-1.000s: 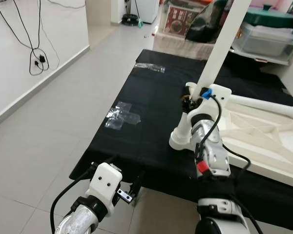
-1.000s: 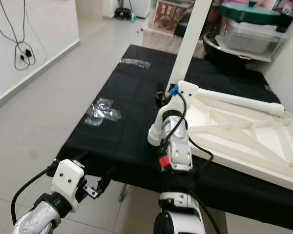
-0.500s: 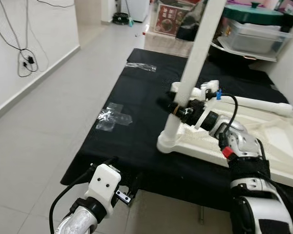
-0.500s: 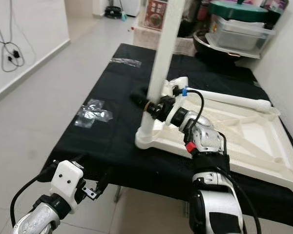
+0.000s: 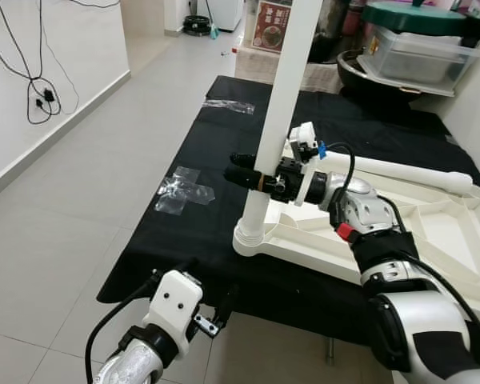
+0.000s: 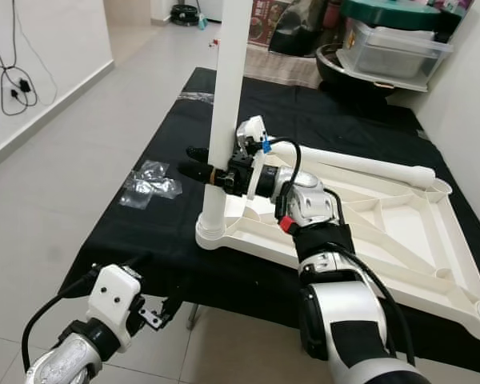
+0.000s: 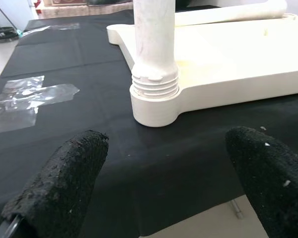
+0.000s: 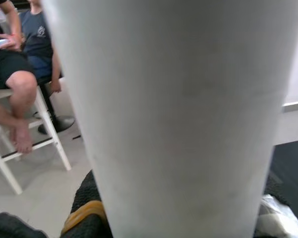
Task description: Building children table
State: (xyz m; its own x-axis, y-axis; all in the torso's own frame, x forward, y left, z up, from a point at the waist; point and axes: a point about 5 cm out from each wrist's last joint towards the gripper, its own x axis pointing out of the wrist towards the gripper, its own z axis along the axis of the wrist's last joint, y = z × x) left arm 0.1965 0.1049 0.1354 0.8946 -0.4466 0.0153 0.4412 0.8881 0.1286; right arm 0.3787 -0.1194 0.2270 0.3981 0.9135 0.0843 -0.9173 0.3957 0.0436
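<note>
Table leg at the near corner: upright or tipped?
Upright. The table leg stands vertical in the corner socket of the upside-down tabletop, and the right gripper is clamped around it.

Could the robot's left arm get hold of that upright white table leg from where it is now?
Probably yes. The left gripper is open and low at the near table edge, aimed at the foot of the white leg. Only bare black cloth lies between. The right gripper already clamps the leg higher up.
</note>
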